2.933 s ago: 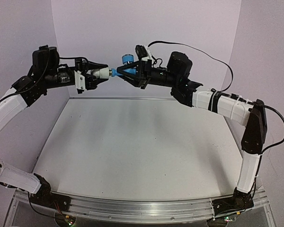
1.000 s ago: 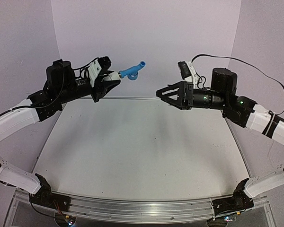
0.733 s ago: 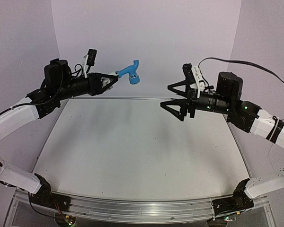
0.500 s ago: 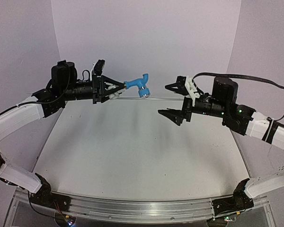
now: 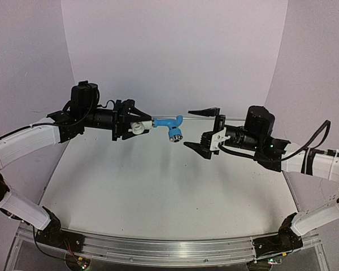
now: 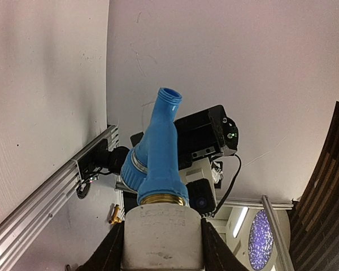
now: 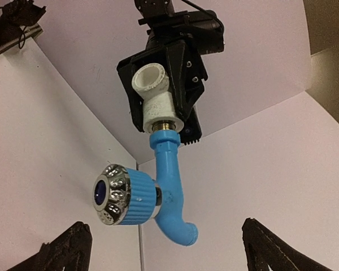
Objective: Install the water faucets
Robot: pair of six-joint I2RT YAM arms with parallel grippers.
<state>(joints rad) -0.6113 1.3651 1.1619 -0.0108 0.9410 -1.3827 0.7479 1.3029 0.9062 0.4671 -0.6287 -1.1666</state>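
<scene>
The light-blue water faucet (image 5: pixel 168 122) hangs in mid-air over the table's far half, its brass thread seated in a white cylindrical fitting (image 5: pixel 138 127). My left gripper (image 5: pixel 134 127) is shut on that fitting, and its black fingers (image 6: pixel 213 253) press both sides of the white fitting (image 6: pixel 163 234). The faucet (image 7: pixel 170 180) points at my right gripper, silvery knob (image 7: pixel 110 195) to one side, spout curled at the tip. My right gripper (image 5: pixel 200 129) is open just right of the spout, apart from it. In the right wrist view its fingertips (image 7: pixel 73 244) stand wide on either side of the faucet.
A white table (image 5: pixel 169 186) lies below both arms, with lilac walls behind and at the sides. An aluminium rail (image 5: pixel 158 245) runs along the near edge between the arm bases. A cable (image 5: pixel 322 132) loops off the right arm.
My left arm has lowered and rolled the faucet, so its knob now hangs downward nearer the centre. My right gripper has come down and to the right, away from the spout, now open.
</scene>
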